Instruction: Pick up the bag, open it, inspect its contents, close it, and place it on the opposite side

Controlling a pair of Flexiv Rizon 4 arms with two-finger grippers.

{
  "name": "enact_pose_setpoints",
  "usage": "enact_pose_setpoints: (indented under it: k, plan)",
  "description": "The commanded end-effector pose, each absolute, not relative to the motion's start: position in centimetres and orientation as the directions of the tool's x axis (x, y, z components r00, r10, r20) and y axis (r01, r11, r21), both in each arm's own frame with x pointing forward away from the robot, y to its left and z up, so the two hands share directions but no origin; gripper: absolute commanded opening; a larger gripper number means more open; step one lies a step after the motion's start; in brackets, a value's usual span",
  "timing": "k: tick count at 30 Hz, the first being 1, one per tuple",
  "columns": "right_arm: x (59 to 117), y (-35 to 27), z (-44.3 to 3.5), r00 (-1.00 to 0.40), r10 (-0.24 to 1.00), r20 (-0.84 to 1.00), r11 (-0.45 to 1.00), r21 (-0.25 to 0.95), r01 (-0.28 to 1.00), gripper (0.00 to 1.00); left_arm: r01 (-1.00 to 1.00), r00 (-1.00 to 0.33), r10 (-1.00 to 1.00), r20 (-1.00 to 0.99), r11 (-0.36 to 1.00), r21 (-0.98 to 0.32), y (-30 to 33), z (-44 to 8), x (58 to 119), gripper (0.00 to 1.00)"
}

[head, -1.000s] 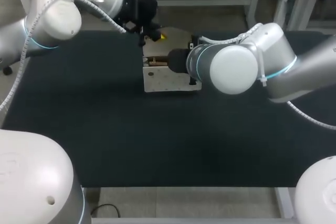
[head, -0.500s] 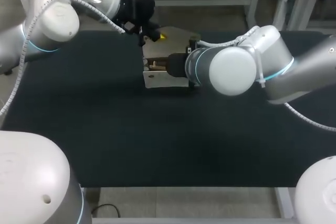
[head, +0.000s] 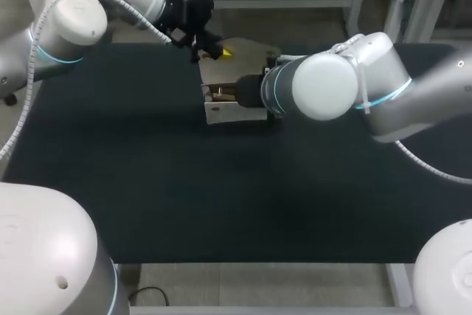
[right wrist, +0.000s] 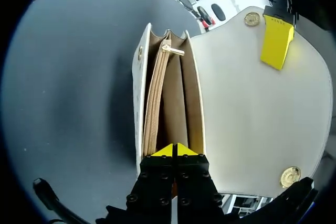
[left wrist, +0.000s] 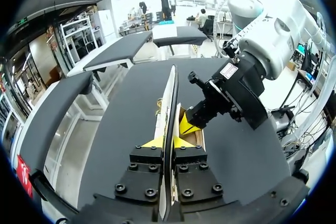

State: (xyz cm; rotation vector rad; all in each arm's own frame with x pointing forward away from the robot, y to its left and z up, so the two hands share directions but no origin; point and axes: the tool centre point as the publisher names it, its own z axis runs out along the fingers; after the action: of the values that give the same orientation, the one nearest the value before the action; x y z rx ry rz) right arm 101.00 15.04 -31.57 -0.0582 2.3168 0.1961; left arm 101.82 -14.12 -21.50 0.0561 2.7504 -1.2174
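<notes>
White bag (head: pixel 234 112) standing open at far edge of surface (head: pixel 221 197), near its middle. Flap (right wrist: pixel 252 103) raised behind it, left jaws clamped on flap's edge, one finger each side. Right jaws pressed together inside bag's open mouth; unclear whether anything pinched. Tan zip pocket (right wrist: pixel 155 103) inside.

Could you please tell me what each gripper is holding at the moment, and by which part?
The left gripper pinches the bag's opened flap at its edge; the right gripper is shut inside the bag's open mouth, and it is unclear whether it pinches anything.
</notes>
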Motion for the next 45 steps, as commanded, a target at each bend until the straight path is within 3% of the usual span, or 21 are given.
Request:
enact_pose_setpoints:
  k: [1,2,4,6,8,9,45]
  plan:
    - [101.9,15.4,-31.8,-0.696,0.007,-0.718,0.987,0.118,-0.111,0.0,0.087,-0.994,0.011,-0.109,0.687,-0.722,-14.6,-21.3,102.8,0.0]
    - [102.0,15.4,-31.9,-0.7,0.004,-0.715,0.986,0.118,-0.115,0.0,0.087,-0.994,0.013,-0.107,0.688,-0.721,-14.7,-21.4,102.9,0.0]
    - [102.1,15.5,-32.2,-0.707,-0.001,-0.707,0.986,0.117,-0.117,0.28,0.085,-0.995,0.016,-0.102,0.689,-0.72,-14.7,-21.4,103.0,0.0]
    - [102.2,15.5,-32.5,-0.716,-0.003,-0.698,0.986,0.119,-0.119,0.48,0.085,-0.995,0.019,-0.099,0.687,-0.721,-14.7,-21.5,103.1,0.0]
    - [102.3,15.5,-32.9,-0.73,-0.006,-0.684,0.987,0.115,-0.116,0.98,0.084,-0.995,0.023,-0.093,0.683,-0.726,-14.7,-21.5,103.3,0.0]
    - [102.3,15.4,-33.0,-0.733,-0.007,-0.68,0.987,0.114,-0.115,1.0,0.083,-0.996,0.024,-0.091,0.682,-0.727,-14.7,-21.5,103.3,0.0]
    - [103.4,15.2,-34.1,-0.77,-0.008,-0.637,0.988,0.114,-0.105,1.0,0.08,-0.997,0.05,-0.063,0.692,-0.717,-14.9,-22.4,104.3,0.0]
